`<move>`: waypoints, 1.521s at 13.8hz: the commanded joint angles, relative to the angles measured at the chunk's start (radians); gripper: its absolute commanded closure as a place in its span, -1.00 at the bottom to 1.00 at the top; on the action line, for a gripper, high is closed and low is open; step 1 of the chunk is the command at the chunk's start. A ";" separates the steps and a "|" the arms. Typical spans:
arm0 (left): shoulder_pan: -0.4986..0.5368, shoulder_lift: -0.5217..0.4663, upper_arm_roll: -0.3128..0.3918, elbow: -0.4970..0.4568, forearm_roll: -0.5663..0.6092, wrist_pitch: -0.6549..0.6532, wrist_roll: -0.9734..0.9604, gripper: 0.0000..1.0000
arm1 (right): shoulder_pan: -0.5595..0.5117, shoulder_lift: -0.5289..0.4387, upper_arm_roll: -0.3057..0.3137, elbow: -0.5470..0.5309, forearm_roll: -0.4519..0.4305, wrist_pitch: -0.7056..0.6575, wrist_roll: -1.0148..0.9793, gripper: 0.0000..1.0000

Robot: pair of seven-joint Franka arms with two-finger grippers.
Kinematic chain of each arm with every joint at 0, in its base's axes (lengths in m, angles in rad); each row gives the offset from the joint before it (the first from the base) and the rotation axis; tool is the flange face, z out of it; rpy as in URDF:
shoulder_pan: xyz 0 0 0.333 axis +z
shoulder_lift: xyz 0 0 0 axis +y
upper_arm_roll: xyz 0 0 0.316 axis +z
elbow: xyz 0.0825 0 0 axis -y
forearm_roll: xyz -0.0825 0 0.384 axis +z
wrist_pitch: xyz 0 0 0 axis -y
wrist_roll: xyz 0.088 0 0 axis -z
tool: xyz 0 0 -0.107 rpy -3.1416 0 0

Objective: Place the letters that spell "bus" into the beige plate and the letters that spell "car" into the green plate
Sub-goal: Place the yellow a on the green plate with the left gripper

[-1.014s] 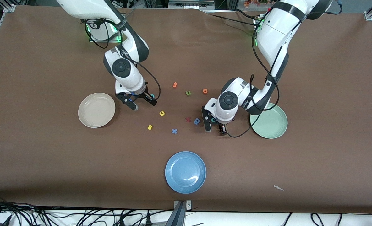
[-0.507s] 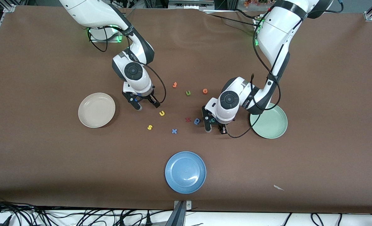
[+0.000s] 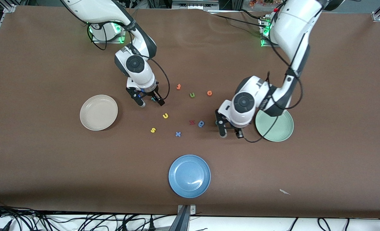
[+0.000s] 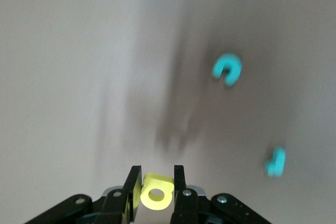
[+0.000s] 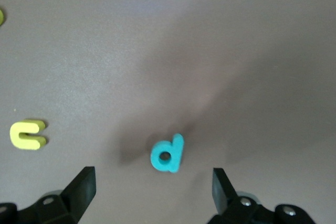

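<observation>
My left gripper point(image 3: 223, 133) point(image 4: 155, 174) is shut on the yellow a point(image 4: 156, 195), over the table beside the green plate point(image 3: 284, 134). The teal c point(image 4: 227, 69) and the small teal r point(image 4: 275, 162) lie on the table below it. My right gripper point(image 3: 150, 102) point(image 5: 152, 176) stands open low over the teal b point(image 5: 168, 154) point(image 3: 152, 99), one finger on each side and not touching it. The yellow u point(image 3: 165, 115) point(image 5: 27, 135) and yellow s point(image 3: 152, 130) lie nearer the front camera. Nothing lies in the beige plate point(image 3: 84, 112).
An orange t point(image 3: 178, 86), a green u point(image 3: 192, 95) and an orange e point(image 3: 209, 93) lie mid-table. A red letter point(image 3: 192, 122), a darker blue b-shaped letter point(image 3: 201, 123) and a blue x point(image 3: 177, 134) lie between the arms. A blue plate point(image 3: 174, 179) sits near the front edge.
My left gripper has shut on the yellow a and carried it toward the green plate. My right gripper has shifted only a little, near the teal b, still open.
</observation>
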 commanded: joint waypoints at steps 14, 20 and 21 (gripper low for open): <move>0.177 -0.184 -0.019 -0.267 0.023 0.036 -0.003 -1.00 | -0.047 0.004 0.024 -0.130 -0.032 0.203 -0.026 -0.84; 0.160 -0.229 -0.120 -0.273 -0.064 -0.048 -0.387 -1.00 | -0.050 0.007 0.024 -0.129 -0.032 0.201 -0.062 -0.59; 0.158 -0.236 -0.120 -0.277 -0.089 -0.048 -0.450 -1.00 | -0.050 0.010 0.024 -0.129 -0.034 0.201 -0.062 -0.53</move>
